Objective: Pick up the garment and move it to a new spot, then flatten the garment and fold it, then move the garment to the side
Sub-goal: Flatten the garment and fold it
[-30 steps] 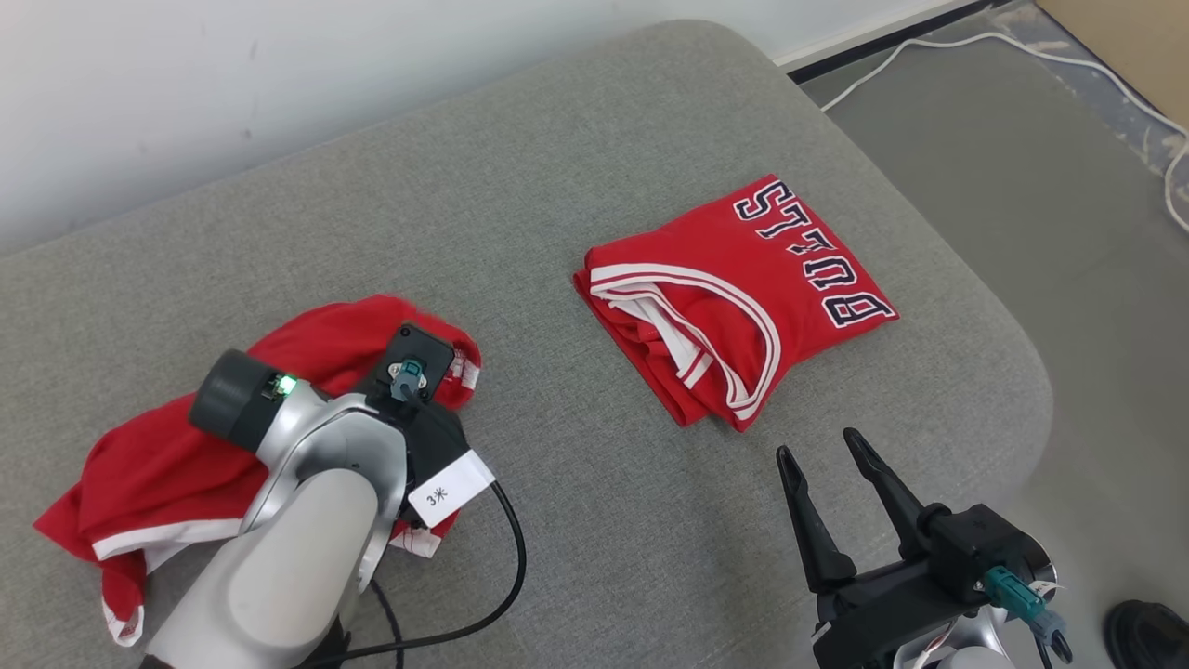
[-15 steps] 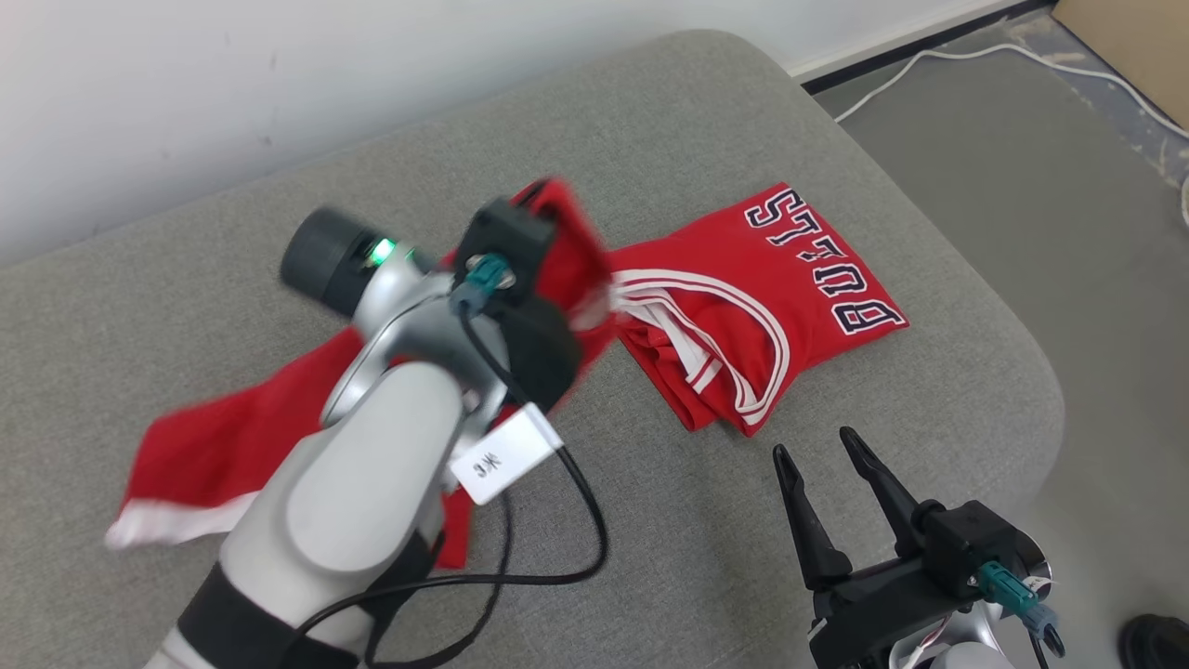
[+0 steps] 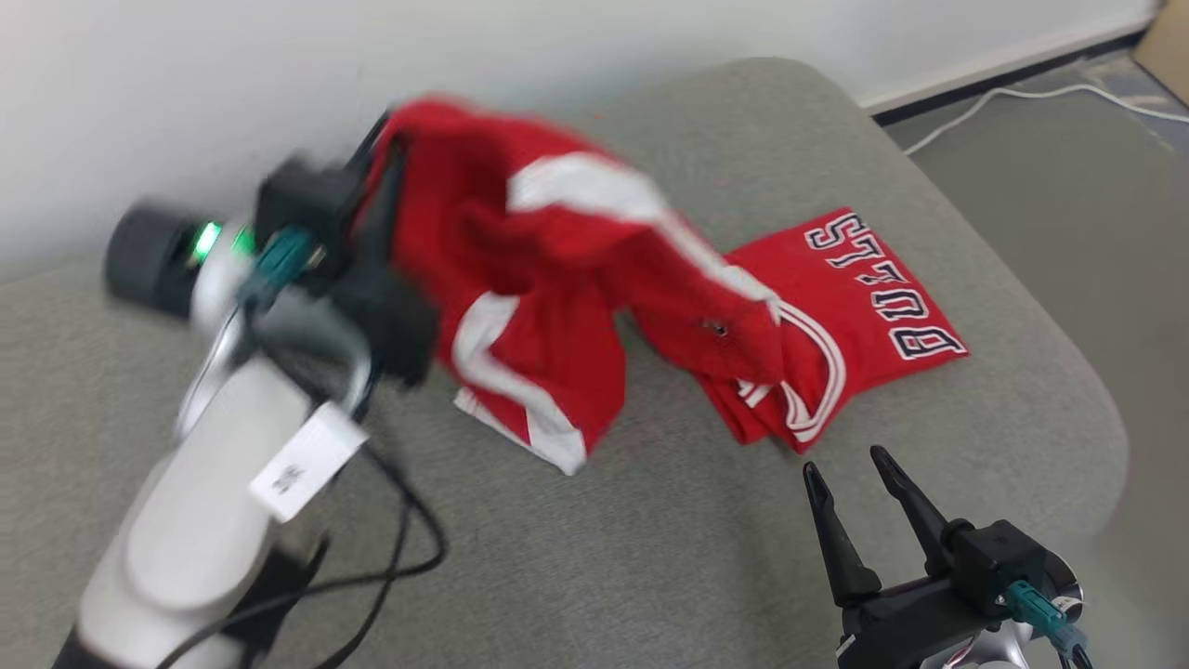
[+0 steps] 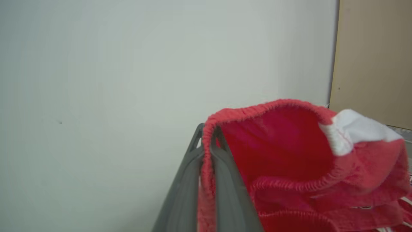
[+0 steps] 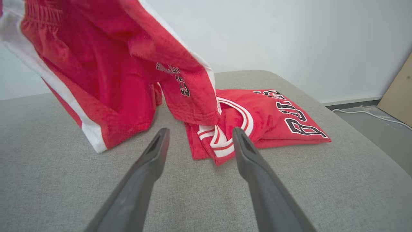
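Note:
The garment (image 3: 529, 279) is a pair of red shorts with white trim. It hangs blurred in the air over the grey cushion (image 3: 604, 557). My left gripper (image 3: 383, 149) is shut on its elastic waistband (image 4: 209, 154), raised toward the wall, and the legs dangle down to the right. In the right wrist view the garment (image 5: 106, 64) hangs above and left of my right gripper (image 5: 198, 133). My right gripper (image 3: 845, 463) stands open and empty near the cushion's front right.
A folded red jersey (image 3: 864, 307) with dark lettering lies on the cushion's right part; one hanging leg of the shorts overlaps its left edge. A white cable (image 3: 1022, 93) runs on the floor at the far right, next to a cardboard panel (image 3: 1172, 37).
My left arm has lifted the shorts off the cushion's left side, up and to the right, toward the jersey. The head camera has shifted a little. The right gripper has stayed put.

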{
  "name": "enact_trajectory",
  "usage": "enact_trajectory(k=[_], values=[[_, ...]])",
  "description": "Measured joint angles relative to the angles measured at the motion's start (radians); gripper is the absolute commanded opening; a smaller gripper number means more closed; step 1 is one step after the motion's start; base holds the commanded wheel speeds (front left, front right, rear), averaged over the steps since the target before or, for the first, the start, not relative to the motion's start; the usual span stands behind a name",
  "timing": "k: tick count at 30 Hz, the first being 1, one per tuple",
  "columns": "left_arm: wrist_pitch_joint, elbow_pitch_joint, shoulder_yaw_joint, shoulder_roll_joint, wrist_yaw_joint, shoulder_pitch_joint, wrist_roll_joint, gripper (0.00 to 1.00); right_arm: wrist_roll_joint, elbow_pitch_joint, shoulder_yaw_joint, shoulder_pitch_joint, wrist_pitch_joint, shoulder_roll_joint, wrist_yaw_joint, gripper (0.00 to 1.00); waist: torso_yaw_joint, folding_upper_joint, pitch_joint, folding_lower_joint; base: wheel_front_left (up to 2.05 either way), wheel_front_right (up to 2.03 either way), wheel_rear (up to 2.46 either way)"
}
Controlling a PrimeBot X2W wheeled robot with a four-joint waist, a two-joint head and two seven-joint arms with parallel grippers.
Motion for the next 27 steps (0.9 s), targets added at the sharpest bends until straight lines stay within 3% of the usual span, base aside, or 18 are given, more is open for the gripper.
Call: enact_trajectory(k=[4,11,22,23,24,25,26,27], values=[[0.018,0.034,0.037,0.081,0.008,0.171,-0.020,0.00,0.000,-0.014,-0.003,0.000,0.000,-0.006,0.000,1.00,0.043,0.0000,-0.001,0.0000,0.00,0.00,0.00],[0.024,0.145,0.066,0.159,0.004,0.347,-0.070,0.00,0.000,-0.030,-0.003,-0.002,0.001,-0.021,0.000,1.00,0.122,-0.0001,0.000,0.0000,0.00,0.00,0.00],[0.021,0.261,0.102,0.180,-0.011,0.349,-0.110,0.00,-0.005,-0.035,0.012,-0.018,0.020,-0.022,0.001,1.00,0.205,0.0000,0.000,0.0000,0.00,0.00,0.00],[0.020,0.268,0.106,0.183,-0.018,0.349,-0.112,0.05,-0.005,-0.034,0.015,-0.024,0.021,-0.022,0.001,1.00,0.209,0.0000,-0.002,0.0000,0.00,0.00,0.00],[0.016,0.274,0.111,0.185,-0.017,0.349,-0.118,0.35,-0.005,-0.035,0.017,-0.028,0.021,-0.022,0.001,1.00,0.211,0.0000,-0.004,0.0000,0.00,0.00,0.00],[0.012,0.279,0.114,0.189,-0.018,0.349,-0.120,0.87,-0.006,-0.035,0.018,-0.028,0.024,-0.022,0.001,1.00,0.212,0.0000,-0.005,0.0000,0.00,0.00,0.00],[0.007,0.283,0.116,0.192,-0.017,0.350,-0.121,1.00,-0.006,-0.035,0.019,-0.028,0.028,-0.022,0.001,1.00,0.212,0.0000,-0.006,0.0000,0.00,0.00,0.00],[0.003,0.283,0.117,0.191,-0.017,0.352,-0.122,1.00,-0.006,-0.034,0.020,-0.028,0.028,-0.022,0.001,1.00,0.212,0.0000,-0.007,0.0000,0.00,0.00,0.00]])
